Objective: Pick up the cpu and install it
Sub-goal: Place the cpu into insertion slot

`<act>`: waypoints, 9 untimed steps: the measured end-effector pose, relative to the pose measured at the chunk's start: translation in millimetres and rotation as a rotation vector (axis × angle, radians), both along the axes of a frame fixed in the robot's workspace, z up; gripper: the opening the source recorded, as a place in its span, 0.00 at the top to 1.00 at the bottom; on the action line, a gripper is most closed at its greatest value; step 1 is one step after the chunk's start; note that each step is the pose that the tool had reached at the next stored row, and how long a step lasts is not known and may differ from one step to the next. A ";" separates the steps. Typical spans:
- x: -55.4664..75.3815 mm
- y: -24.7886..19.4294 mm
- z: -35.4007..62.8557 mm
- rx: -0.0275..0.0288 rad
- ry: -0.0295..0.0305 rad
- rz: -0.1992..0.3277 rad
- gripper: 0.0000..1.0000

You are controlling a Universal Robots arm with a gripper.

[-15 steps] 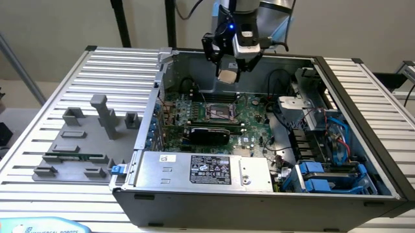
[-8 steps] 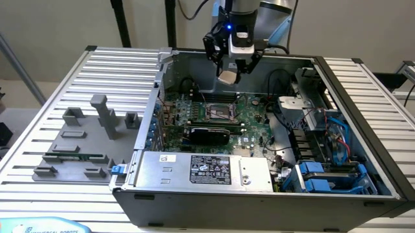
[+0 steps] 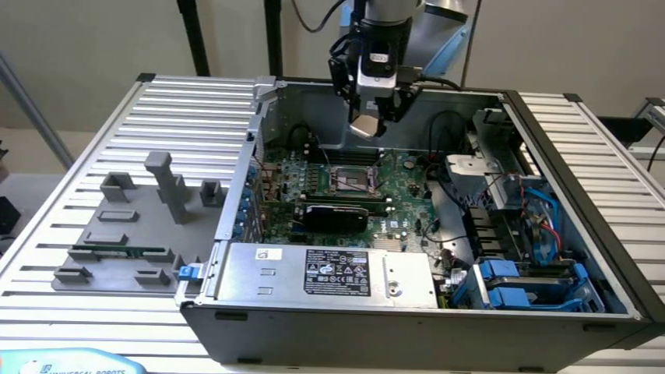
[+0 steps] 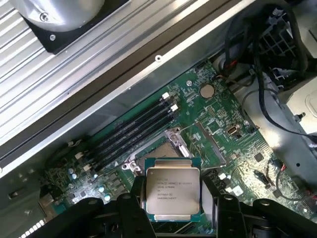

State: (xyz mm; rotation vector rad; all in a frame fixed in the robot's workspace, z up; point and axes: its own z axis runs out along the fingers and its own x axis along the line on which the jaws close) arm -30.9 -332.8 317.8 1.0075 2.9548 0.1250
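Above the motherboard (image 4: 218,124), cpu (image 4: 172,193) inside the pincer (image 4: 173,201), clamped by its edges

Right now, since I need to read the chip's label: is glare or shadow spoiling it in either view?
Wrist view: chip evenly lit, print shows dark on pale metal, no glare. Exterior view: it catches light as a pale patch against the dimmer case wall.

Exterior view: high, angled down on the open computer case (image 3: 416,331), mid-range. Wrist view: from my wrist, close, past my gripper (image 4: 174,210) and the cpu (image 4: 172,191) onto the motherboard (image 4: 223,119). Shared: CPU socket (image 3: 348,181).
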 end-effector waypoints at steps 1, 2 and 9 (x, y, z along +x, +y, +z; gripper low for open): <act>0.0 0.0 -0.6 0.0001 0.0000 -0.018 0.45; 0.0 0.0 -1.1 0.0000 0.0000 -0.037 0.45; 0.0 0.0 -6.0 0.0001 0.0007 -0.164 0.45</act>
